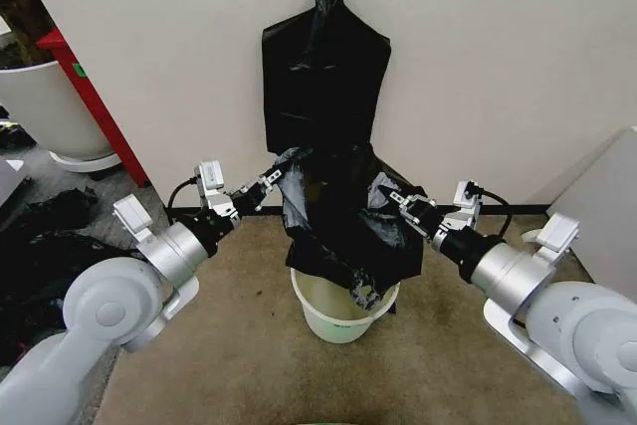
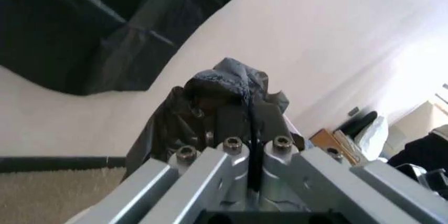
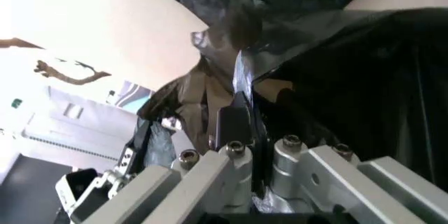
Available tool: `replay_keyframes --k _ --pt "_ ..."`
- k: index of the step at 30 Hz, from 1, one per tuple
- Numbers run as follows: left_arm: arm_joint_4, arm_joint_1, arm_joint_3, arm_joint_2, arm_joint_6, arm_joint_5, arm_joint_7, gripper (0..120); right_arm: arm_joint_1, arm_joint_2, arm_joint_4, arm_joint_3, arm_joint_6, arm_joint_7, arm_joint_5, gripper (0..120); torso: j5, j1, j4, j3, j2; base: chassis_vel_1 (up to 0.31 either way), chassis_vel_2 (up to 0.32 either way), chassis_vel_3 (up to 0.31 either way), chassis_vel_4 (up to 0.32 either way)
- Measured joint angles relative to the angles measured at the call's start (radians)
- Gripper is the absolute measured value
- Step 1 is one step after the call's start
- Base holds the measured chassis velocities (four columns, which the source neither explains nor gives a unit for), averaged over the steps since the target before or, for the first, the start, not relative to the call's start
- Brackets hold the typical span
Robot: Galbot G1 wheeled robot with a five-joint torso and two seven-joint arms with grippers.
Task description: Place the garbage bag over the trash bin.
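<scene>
Beige carpet (image 1: 229, 365) before white wall (image 1: 478, 47), trash bin (image 1: 338, 320) under garbage bag (image 1: 343, 221), left gripper (image 1: 271, 180) and right gripper (image 1: 394, 196) fingers pinching its edges

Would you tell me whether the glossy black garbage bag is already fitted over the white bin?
Not yet. The glossy black garbage bag hangs bunched above the small white plastic bin, whose rim is still bare.

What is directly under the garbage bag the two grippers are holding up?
The trash bin stands under the garbage bag, held by the left gripper and right gripper. The bin's front rim and cream inside show; the bag's hanging folds cover its back rim.
</scene>
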Motion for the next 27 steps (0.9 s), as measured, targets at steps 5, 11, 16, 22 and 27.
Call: replay_keyframes --k 5,11,16,22,27 --pt "-0.012 -0.007 -0.027 0.016 0.006 -0.032 0.017 0 0.029 -0.022 0.001 0.004 0.027 -0.002 0.036 0 -0.0001 0.0 0.0001 0.0 0.0 0.0 0.0 0.0 0.0" --pt "-0.037 -0.002 -0.055 0.028 0.012 -0.065 0.039 0 0.035 -0.026 0.001 -0.001 0.027 -0.048 0.078 0 -0.0001 0.0 0.0 0.0 0.0 0.0 0.0 0.0 0.0" --pt "-0.021 0.002 -0.053 0.019 0.018 -0.05 0.038 0 0.033 -0.007 0.0 -0.006 0.02 -0.067 0.086 0 -0.0001 0.0 0.0 0.0 0.0 0.0 0.0 0.0 0.0" --pt "0.011 0.019 -0.033 0.005 0.028 0.024 0.022 0 0.009 0.051 0.0 -0.037 0.01 -0.068 0.095 0 -0.0001 0.0 -0.0001 0.0 0.0 0.0 0.0 0.0 0.0" --pt "0.05 0.034 -0.002 -0.004 0.03 0.088 0.044 0 0.036 0.091 -0.011 -0.091 0.018 -0.081 0.098 0 -0.0004 0.0 0.0 0.0 0.0 0.0 0.0 0.0 0.0"
